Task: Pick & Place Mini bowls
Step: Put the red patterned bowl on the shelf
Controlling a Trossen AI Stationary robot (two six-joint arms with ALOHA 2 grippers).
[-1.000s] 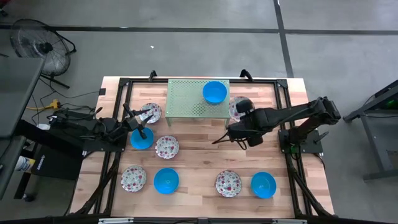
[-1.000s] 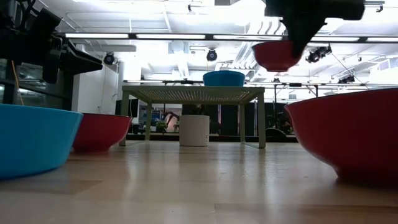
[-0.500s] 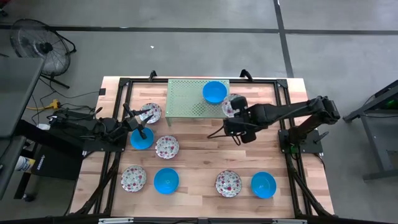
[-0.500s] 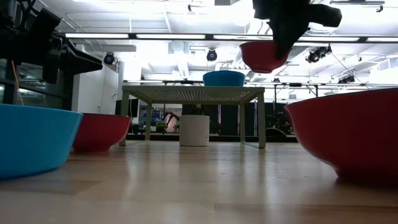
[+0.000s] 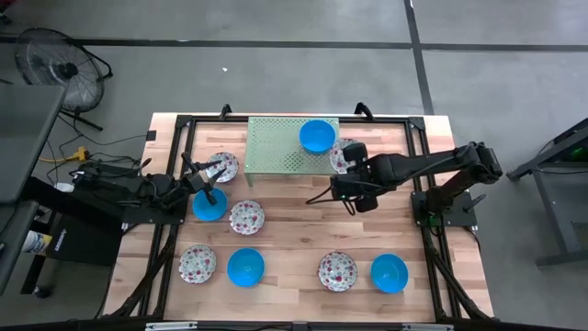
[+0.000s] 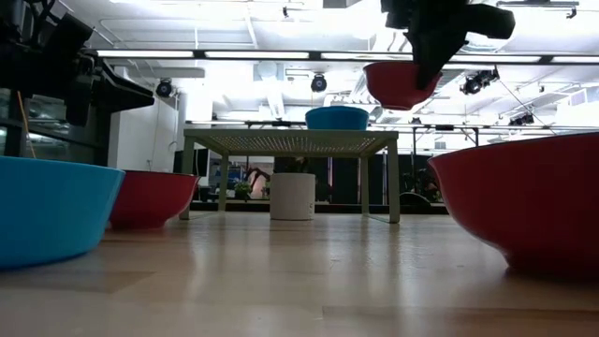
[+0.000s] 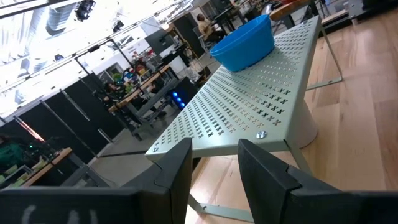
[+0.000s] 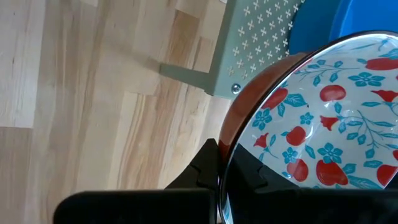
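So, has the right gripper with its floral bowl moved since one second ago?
Yes. In the high view the right gripper has carried the floral bowl leftward, up to the right edge of the green rack.

Pale green perforated rack on wooden table; floor fan.

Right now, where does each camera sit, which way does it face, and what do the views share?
High: above the table, straight down; both arms, rack, bowls; right tool at the rack's right edge.
Low: table-top height, level toward the rack; an arm's tool with a held bowl shows at top.
Left wrist: past open fingers to the rack and blue bowl.
Right wrist: past its fingers, shut on the floral bowl.
Shared: all four see the rack and the blue bowl on it.
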